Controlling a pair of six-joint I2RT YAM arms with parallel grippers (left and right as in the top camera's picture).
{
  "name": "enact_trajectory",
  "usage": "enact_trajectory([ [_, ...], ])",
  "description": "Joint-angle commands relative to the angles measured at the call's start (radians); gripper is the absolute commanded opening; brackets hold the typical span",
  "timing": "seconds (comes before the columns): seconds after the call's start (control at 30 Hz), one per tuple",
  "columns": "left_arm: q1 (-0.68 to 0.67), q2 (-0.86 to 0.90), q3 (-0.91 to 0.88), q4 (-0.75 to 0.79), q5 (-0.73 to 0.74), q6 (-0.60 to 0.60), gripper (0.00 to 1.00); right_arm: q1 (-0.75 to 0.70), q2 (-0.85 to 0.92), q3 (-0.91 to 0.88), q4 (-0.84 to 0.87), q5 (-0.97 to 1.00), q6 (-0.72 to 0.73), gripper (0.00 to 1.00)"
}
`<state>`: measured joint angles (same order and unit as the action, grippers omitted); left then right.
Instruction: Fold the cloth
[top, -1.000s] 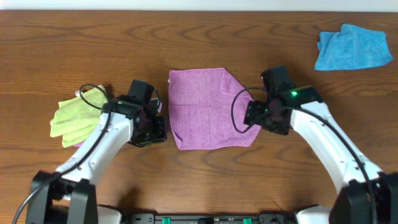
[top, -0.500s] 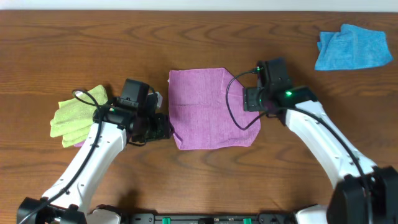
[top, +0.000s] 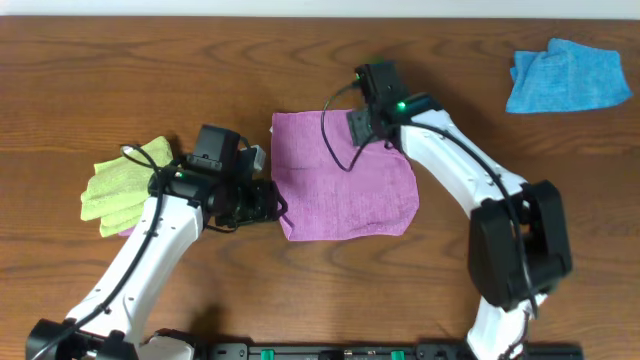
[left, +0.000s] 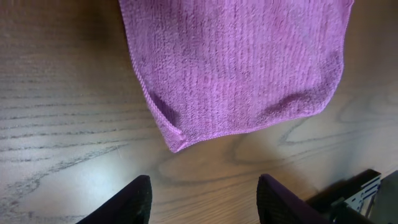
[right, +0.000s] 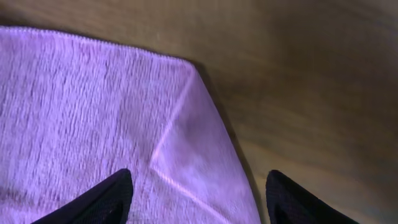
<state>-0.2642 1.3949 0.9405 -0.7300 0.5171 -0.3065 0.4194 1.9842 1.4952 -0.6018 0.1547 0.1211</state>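
Observation:
The purple-magenta cloth (top: 340, 185) lies flat in the middle of the table. My left gripper (top: 270, 203) is open and empty just left of its near left corner. In the left wrist view the fingers (left: 205, 200) hang over bare wood, short of the cloth's corner (left: 236, 62). My right gripper (top: 370, 122) is open over the cloth's far right corner. In the right wrist view the fingers (right: 199, 199) straddle a folded-over flap at the cloth's edge (right: 93, 112), holding nothing.
A lime-green cloth (top: 125, 185) lies crumpled at the left, beside my left arm. A bright blue cloth (top: 568, 75) lies at the far right. The table's back edge runs along the top of the overhead view.
My right gripper has moved from the cloth's right edge up and left to its far right corner. My left gripper has shifted slightly right toward the near left corner.

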Motion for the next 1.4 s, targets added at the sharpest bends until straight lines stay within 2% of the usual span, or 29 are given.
enact_trajectory([
  [0.0,0.002,-0.011,0.028,-0.002,0.009,0.014,0.56,0.014,0.062,0.057,-0.008,0.018,-0.015,0.67],
  [0.23,0.002,-0.011,0.028,0.006,0.009,0.014,0.57,0.039,0.14,0.092,0.0,0.018,-0.013,0.64],
  [1.07,0.002,-0.011,0.028,0.012,0.012,-0.016,0.58,0.057,0.225,0.092,0.015,0.03,-0.01,0.55],
  [1.27,0.002,-0.011,0.028,0.012,0.012,-0.016,0.57,0.057,0.227,0.092,0.016,0.068,-0.011,0.49],
  [1.37,0.002,-0.011,0.028,0.012,0.012,-0.016,0.57,0.055,0.227,0.092,0.016,0.075,-0.011,0.43],
])
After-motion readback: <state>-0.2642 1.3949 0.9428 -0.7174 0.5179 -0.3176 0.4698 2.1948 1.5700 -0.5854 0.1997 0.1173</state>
